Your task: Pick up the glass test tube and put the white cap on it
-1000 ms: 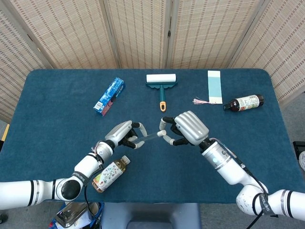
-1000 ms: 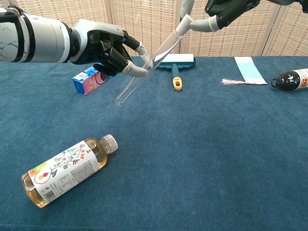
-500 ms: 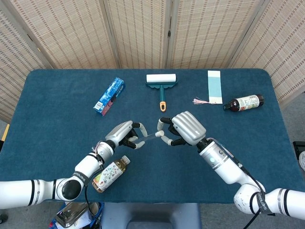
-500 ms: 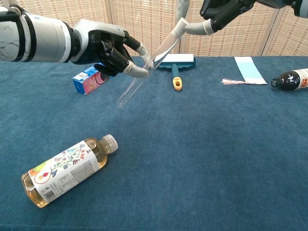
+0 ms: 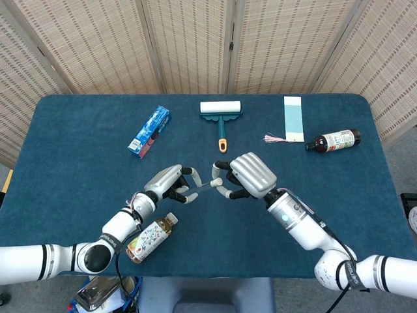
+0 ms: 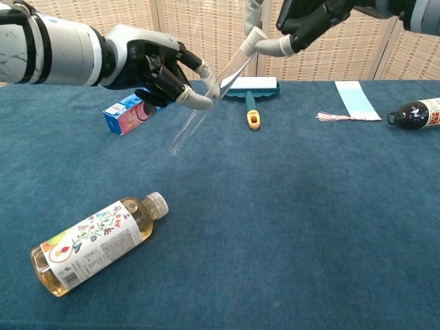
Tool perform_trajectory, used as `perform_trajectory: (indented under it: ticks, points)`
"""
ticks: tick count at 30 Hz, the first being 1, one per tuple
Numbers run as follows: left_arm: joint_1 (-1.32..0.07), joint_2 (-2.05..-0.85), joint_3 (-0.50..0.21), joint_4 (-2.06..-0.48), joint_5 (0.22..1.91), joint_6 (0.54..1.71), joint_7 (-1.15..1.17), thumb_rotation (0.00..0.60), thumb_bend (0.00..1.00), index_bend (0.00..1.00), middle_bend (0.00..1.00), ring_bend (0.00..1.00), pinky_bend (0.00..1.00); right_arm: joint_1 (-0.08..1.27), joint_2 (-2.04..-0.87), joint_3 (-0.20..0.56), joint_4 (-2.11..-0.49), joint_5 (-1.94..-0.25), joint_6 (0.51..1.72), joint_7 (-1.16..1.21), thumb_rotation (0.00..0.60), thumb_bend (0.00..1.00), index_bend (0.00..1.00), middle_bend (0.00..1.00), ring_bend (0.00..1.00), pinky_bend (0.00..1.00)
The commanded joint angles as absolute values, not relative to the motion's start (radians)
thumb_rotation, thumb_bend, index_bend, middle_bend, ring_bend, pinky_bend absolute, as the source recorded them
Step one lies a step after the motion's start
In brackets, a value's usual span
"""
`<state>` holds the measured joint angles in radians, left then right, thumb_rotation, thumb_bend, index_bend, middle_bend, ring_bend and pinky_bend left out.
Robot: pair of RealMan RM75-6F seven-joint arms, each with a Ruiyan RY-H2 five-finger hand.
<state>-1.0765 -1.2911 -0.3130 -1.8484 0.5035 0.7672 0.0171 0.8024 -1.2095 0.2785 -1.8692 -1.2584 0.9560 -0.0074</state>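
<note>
So we count one glass test tube point(image 6: 206, 98), one white cap point(image 6: 253, 38), two bottles, one blue carton point(image 5: 149, 131), one lint roller point(image 5: 221, 113) and one pale blue bookmark point(image 5: 294, 118) on the blue table point(image 5: 78, 156).

Our left hand point(image 6: 157, 67) pinches the tube near its middle, holding it tilted above the table in the upper middle of the chest view, closed end down-left. Our right hand point(image 6: 309, 17) grips the cap at the tube's top end; we can't tell if it's fully seated.

The juice bottle point(image 6: 96, 241) lies lower left, the dark bottle point(image 6: 416, 113) is cut off at the right edge. In the head view the tube is barely visible between the hands.
</note>
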Motion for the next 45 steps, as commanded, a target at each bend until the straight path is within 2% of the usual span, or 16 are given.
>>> perform_trajectory:
  ticks: [1, 6, 8, 9, 10, 15, 20, 25, 32, 39, 45]
  points:
    - [-1.078, -1.29, -0.311, -1.848, 0.502, 0.768, 0.018, 0.6, 0.37, 0.68, 1.0, 1.0, 1.0, 0.805, -1.212, 0.279, -1.866, -1.256, 0.955, -0.008, 0.6, 0.69, 0.77, 1.0, 1.0, 1.0]
    - [-1.082, -1.292, -0.305, -1.846, 0.5, 0.767, 0.019, 0.6, 0.37, 0.68, 1.0, 1.0, 1.0, 0.806, -1.216, 0.28, -1.86, -1.255, 0.96, -0.008, 0.6, 0.68, 0.77, 1.0, 1.0, 1.0]
    - [-1.083, -1.294, -0.301, -1.843, 0.5, 0.768, 0.019, 0.6, 0.37, 0.68, 1.0, 1.0, 1.0, 0.805, -1.218, 0.279, -1.858, -1.253, 0.962, -0.009, 0.6, 0.64, 0.77, 1.0, 1.0, 1.0]
    - [-1.084, -1.294, -0.3, -1.841, 0.5, 0.768, 0.02, 0.6, 0.37, 0.68, 1.0, 1.0, 1.0, 0.805, -1.218, 0.279, -1.857, -1.252, 0.962, -0.01, 0.6, 0.6, 0.77, 1.0, 1.0, 1.0]
    - [-1.085, -1.296, -0.297, -1.84, 0.5, 0.769, 0.022, 0.6, 0.37, 0.68, 1.0, 1.0, 1.0, 0.805, -1.219, 0.279, -1.856, -1.25, 0.964, -0.011, 0.6, 0.52, 0.76, 1.0, 1.0, 1.0]
    - [-1.087, -1.299, -0.292, -1.835, 0.5, 0.772, 0.024, 0.6, 0.37, 0.68, 1.0, 1.0, 1.0, 0.806, -1.226, 0.28, -1.85, -1.245, 0.968, -0.012, 0.6, 0.17, 0.56, 1.0, 1.0, 1.0]
    - [-1.088, -1.3, -0.29, -1.831, 0.5, 0.772, 0.023, 0.6, 0.37, 0.68, 1.0, 1.0, 1.0, 0.81, -1.228, 0.279, -1.847, -1.242, 0.961, -0.008, 0.6, 0.06, 0.46, 1.0, 1.0, 1.0]
    - [-1.089, -1.301, -0.286, -1.825, 0.499, 0.769, 0.023, 0.6, 0.37, 0.68, 1.0, 1.0, 1.0, 0.811, -1.23, 0.279, -1.844, -1.241, 0.958, 0.0, 0.6, 0.0, 0.42, 1.0, 1.0, 1.0]
    - [-1.09, -1.307, -0.255, -1.8, 0.51, 0.784, 0.056, 0.6, 0.37, 0.68, 1.0, 1.0, 1.0, 0.79, -1.196, 0.279, -1.863, -1.256, 0.979, 0.018, 0.6, 0.0, 0.38, 1.0, 1.0, 1.0]
    - [-1.115, -1.368, -0.174, -1.739, 0.524, 0.882, 0.215, 0.6, 0.37, 0.68, 1.0, 1.0, 1.0, 0.712, -1.088, 0.274, -1.897, -1.287, 1.054, 0.044, 0.6, 0.0, 0.38, 1.0, 1.0, 1.0]
    - [-1.153, -1.465, -0.146, -1.669, 0.482, 0.96, 0.357, 0.6, 0.37, 0.68, 1.0, 1.0, 1.0, 0.654, -1.033, 0.259, -1.896, -1.296, 1.1, 0.064, 0.6, 0.0, 0.38, 1.0, 1.0, 1.0]
